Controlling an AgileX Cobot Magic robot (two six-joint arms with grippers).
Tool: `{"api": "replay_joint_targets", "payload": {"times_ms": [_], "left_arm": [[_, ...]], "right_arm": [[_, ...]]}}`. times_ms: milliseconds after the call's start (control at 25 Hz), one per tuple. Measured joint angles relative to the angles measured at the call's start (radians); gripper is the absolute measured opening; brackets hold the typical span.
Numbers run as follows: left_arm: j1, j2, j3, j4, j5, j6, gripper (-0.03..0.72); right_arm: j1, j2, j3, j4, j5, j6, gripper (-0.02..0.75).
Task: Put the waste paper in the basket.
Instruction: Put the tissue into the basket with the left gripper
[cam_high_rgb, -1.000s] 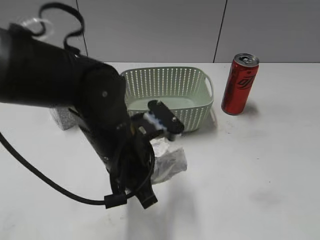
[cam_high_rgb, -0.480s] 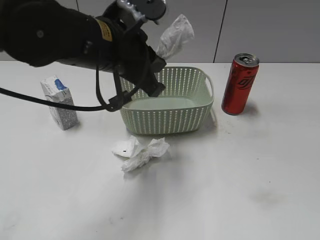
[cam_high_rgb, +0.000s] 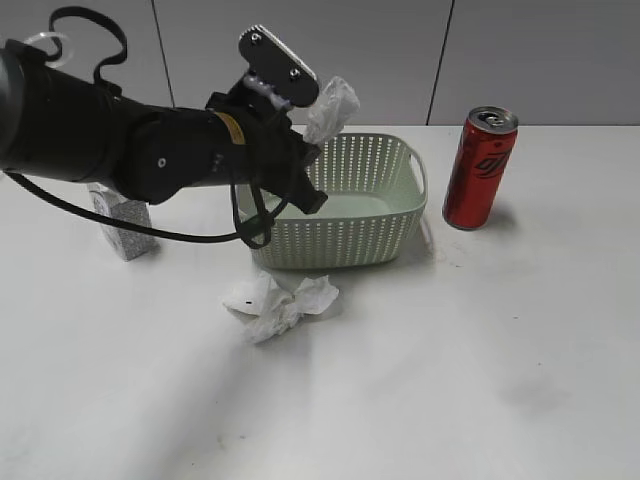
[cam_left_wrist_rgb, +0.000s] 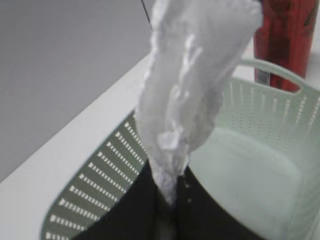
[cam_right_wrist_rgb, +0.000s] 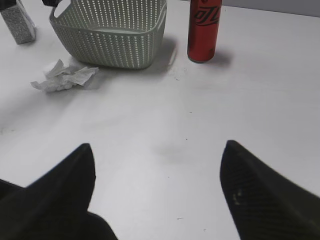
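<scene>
My left gripper (cam_high_rgb: 305, 125) is shut on a crumpled white waste paper wad (cam_high_rgb: 332, 107) and holds it above the back left rim of the sage-green slotted basket (cam_high_rgb: 340, 245). In the left wrist view the waste paper wad (cam_left_wrist_rgb: 192, 85) hangs from my jaws (cam_left_wrist_rgb: 170, 187) over the basket (cam_left_wrist_rgb: 250, 165). A second waste paper wad (cam_high_rgb: 278, 302), with a tiny dark speck, lies on the table in front of the basket; it also shows in the right wrist view (cam_right_wrist_rgb: 62, 77). My right gripper (cam_right_wrist_rgb: 157, 170) is open and empty over bare table, away from the basket (cam_right_wrist_rgb: 112, 35).
A red drink can (cam_high_rgb: 480, 168) stands right of the basket, also in the right wrist view (cam_right_wrist_rgb: 204, 27). A small white-and-blue carton (cam_high_rgb: 122, 230) stands at the left, partly hidden by my left arm (cam_high_rgb: 110, 145). The table is white.
My left arm has risen with the paper wad, bringing it closer over the basket's back left rim. The wad on the table has not moved.
</scene>
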Motion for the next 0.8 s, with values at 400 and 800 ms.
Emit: {"api": "replay_joint_targets", "payload": {"times_ms": [400, 800], "left_arm": [[0.0, -0.06, -0.007, -0.075, 0.141, 0.0, 0.636], [0.052, -0.235, -0.278, -0.087, 0.826, -0.004, 0.615]], "right_arm": [[0.0, 0.0, 0.0, 0.0, 0.0, 0.0, 0.589], [0.0, 0.0, -0.001, 0.006, -0.007, 0.022, 0.589]]}}
